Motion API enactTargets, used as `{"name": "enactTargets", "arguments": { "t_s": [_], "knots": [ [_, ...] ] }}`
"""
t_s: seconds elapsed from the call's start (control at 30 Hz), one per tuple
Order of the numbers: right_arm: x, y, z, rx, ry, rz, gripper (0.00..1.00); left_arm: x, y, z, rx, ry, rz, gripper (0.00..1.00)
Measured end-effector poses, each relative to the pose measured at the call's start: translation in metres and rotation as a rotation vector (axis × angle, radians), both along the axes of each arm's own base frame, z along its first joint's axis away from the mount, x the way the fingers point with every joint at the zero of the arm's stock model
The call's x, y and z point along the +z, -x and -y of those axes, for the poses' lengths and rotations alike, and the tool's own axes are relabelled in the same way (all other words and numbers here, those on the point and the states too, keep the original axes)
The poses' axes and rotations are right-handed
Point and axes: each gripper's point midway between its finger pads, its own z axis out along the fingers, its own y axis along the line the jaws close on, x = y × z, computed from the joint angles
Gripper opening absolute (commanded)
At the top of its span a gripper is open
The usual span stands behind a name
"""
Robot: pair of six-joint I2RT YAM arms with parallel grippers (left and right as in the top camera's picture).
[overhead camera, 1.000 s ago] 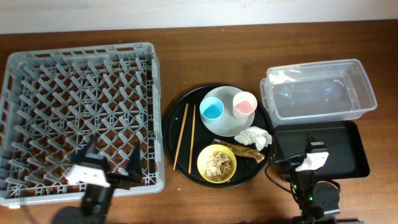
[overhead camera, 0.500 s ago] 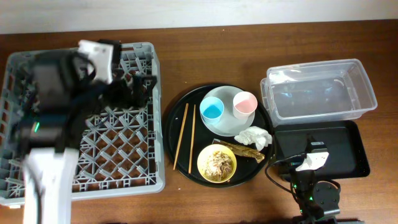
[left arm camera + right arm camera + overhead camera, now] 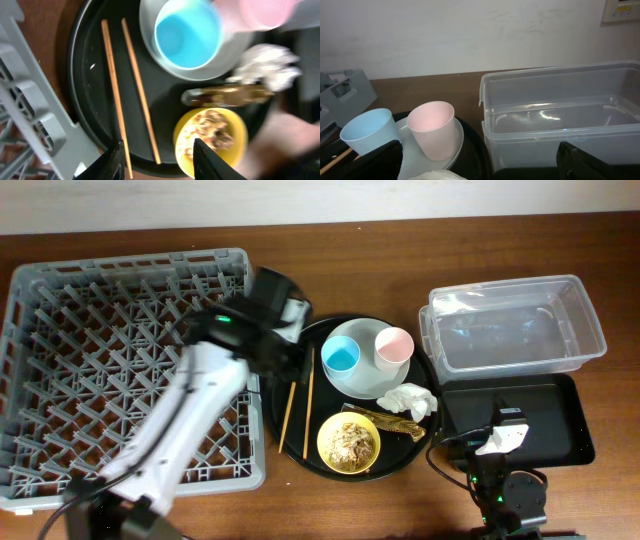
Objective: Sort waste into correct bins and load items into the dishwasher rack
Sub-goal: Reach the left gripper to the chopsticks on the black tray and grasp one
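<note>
Your left jaws: part open, empty, over chopsticks [image 3: 114,90], likely lined up to pick. Your right jaws: wide, empty, facing clear tub [image 3: 560,100].

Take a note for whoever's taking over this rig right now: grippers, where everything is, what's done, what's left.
Left gripper: part open, empty, above the chopsticks on the round black tray.
Right gripper: open, empty, near the black bin.
Blue cup and pink cup stand on the plate. The napkin and wrapper lie beside it. Scraps are in the yellow bowl.
Done: nothing. The rack, clear tub and black bin hold nothing.
Left: all sorting and loading.
</note>
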Motion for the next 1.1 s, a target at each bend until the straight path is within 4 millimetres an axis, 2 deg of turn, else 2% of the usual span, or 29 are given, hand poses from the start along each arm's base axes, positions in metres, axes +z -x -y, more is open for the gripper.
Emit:
{"name": "enactTargets", "arguments": {
  "t_s": [0.1,0.2,0.3,0.53,0.7,0.83,0.87,0.97,1.03,1.1],
  "knots": [
    [0.0,0.0,0.0,0.0,0.0,0.0,0.99,-0.027,0.002,0.006,0.02,-0.122,-0.015,0.45],
    [0.0,0.0,0.0,0.0,0.0,0.0,0.99,-0.065,0.0,0.0,0.049,-0.237,-0.069,0.45],
    [0.0,0.0,0.0,0.0,0.0,0.0,0.99,-0.089,-0.006,-0.005,0.059,-0.289,-0.094,0.44],
    [0.0,0.0,0.0,0.0,0.0,0.0,0.98,-0.12,-0.015,-0.007,0.048,-0.338,-0.114,0.44],
    [0.0,0.0,0.0,0.0,0.0,0.0,0.99,-0.133,-0.017,-0.009,0.05,-0.362,-0.123,0.43],
    [0.0,0.0,0.0,0.0,0.0,0.0,0.99,-0.148,-0.016,-0.01,0.047,-0.38,-0.145,0.36],
    [0.0,0.0,0.0,0.0,0.0,0.0,0.99,-0.151,-0.016,-0.01,0.047,-0.383,-0.149,0.27],
    [0.0,0.0,0.0,0.0,0.0,0.0,0.99,-0.159,-0.014,-0.013,0.047,-0.395,-0.154,0.22],
    [0.0,0.0,0.0,0.0,0.0,0.0,0.99,-0.161,-0.014,-0.014,0.047,-0.404,-0.154,0.08],
    [0.0,0.0,0.0,0.0,0.0,0.0,0.99,-0.161,-0.015,-0.014,0.054,-0.404,-0.151,0.0]
  ]
}}
